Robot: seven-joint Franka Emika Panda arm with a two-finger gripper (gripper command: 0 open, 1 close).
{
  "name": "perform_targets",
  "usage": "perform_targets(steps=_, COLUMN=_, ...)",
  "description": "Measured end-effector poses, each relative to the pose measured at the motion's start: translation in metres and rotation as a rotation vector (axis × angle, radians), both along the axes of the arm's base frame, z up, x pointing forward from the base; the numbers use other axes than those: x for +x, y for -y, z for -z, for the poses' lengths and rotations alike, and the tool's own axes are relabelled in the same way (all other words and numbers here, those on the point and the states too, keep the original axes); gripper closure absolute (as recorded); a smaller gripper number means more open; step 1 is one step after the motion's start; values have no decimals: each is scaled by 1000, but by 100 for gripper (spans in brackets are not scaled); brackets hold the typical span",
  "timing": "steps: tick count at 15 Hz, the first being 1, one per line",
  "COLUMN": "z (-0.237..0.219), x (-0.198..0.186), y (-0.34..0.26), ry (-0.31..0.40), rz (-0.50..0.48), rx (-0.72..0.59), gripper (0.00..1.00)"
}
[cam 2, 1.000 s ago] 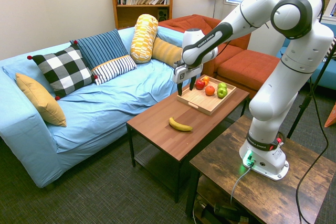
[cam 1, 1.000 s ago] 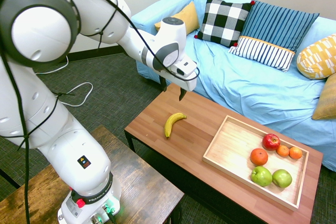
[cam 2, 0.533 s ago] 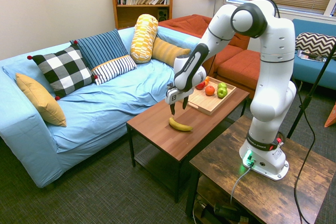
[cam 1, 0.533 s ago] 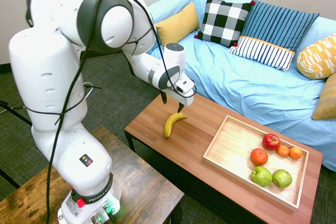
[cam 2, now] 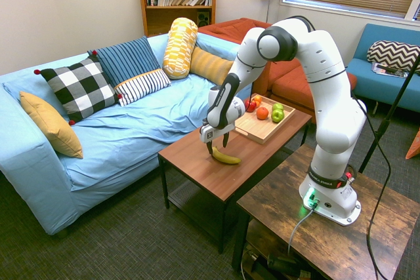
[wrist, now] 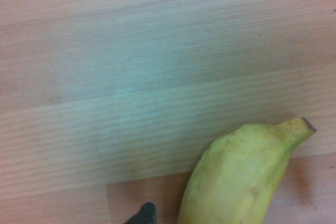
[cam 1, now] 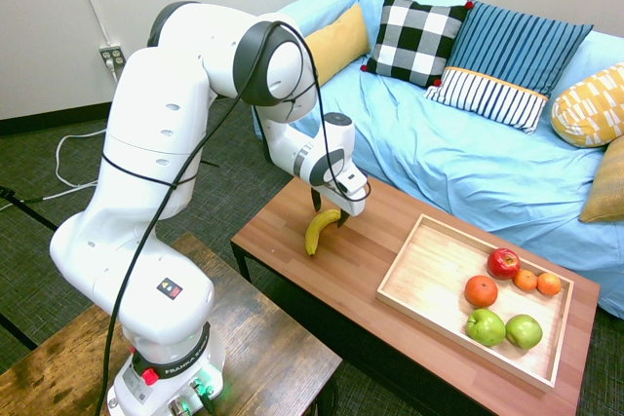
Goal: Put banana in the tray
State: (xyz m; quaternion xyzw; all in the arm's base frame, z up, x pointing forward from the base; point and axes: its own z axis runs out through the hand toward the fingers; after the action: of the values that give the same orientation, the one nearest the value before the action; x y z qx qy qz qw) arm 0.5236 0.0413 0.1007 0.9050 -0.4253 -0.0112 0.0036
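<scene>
Sofa (cam 1: pixel 468 143) in pale blue fills the upper right of the first exterior view, cushions along its back. Below it the reddish-brown table (cam 1: pixel 390 309) runs across centre frame, and the pale wooden tray (cam 1: pixel 429 275) sits at lower right, with apples and oranges in its far corner. Banana (cam 1: pixel 320 228) lies on bare tabletop at centre, well apart from the tray. Gripper (cam 1: pixel 329 212) points down right over the banana's upper end, jaws spread wide, one finger either side, nothing held.
</scene>
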Motion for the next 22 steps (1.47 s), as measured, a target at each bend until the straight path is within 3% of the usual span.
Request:
perform_targets(steps=4, z=15, x=0, y=4, ry=-18, rz=6, rx=2, gripper=0)
perform_targets(steps=5, z=16, x=0, y=5, ry=-20, rz=4, rx=1, gripper=100)
perform_targets(steps=22, z=14, x=-2, y=-7, ry=-67, rz=-37, rx=39, gripper=100)
